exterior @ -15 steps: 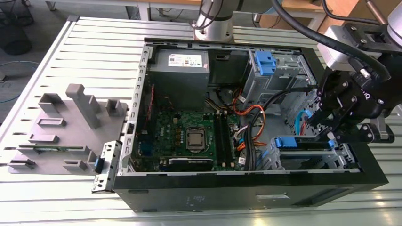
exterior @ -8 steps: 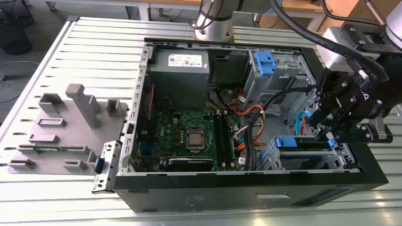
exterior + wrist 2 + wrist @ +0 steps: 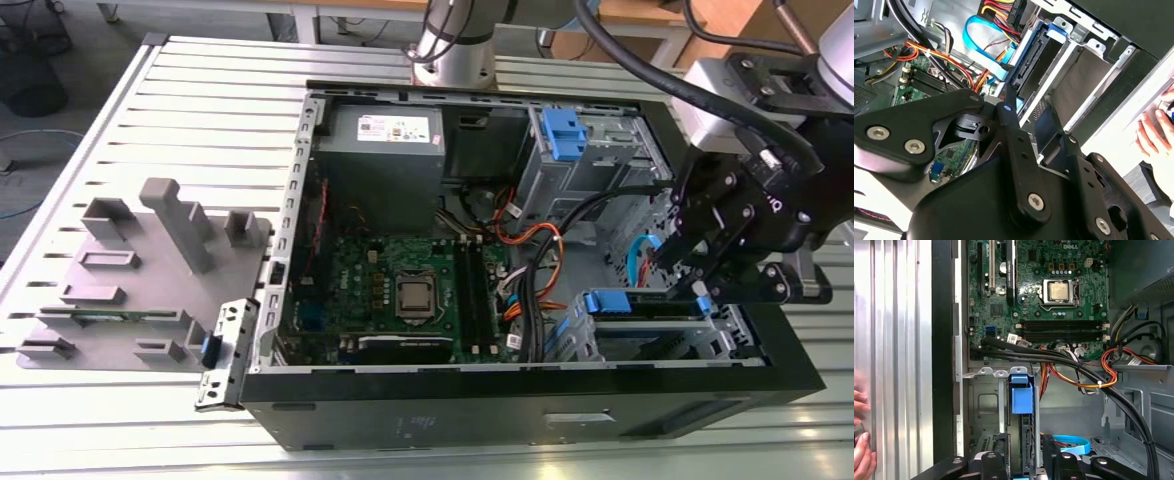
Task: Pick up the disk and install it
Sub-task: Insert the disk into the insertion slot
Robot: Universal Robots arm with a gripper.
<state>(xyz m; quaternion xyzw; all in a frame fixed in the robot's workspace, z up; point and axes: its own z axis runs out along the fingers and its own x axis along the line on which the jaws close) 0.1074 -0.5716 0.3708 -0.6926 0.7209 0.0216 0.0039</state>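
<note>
The disk (image 3: 1021, 440) stands on edge in a slot of the metal drive cage (image 3: 721, 325) at the case's front corner, on the exterior view's right. Its blue plastic tab (image 3: 1020, 392) sticks out at the end toward the motherboard. My gripper (image 3: 1025, 452) hangs over the cage, part open, just above the disk. In the exterior view the gripper (image 3: 697, 290) sits just right of the blue tab (image 3: 607, 300). In the second wrist view the disk (image 3: 1031, 55) runs down into the cage beside one finger (image 3: 1010, 115).
The open computer case (image 3: 534, 420) lies on a slatted metal table (image 3: 200, 100). Black and orange cables (image 3: 1079, 370) cross between motherboard (image 3: 1044, 270) and cage. A grey power supply (image 3: 380, 150), a second blue-latched bay (image 3: 567, 135) and a grey fixture (image 3: 134, 270) are nearby. A person's hand (image 3: 1154, 135) rests outside the case.
</note>
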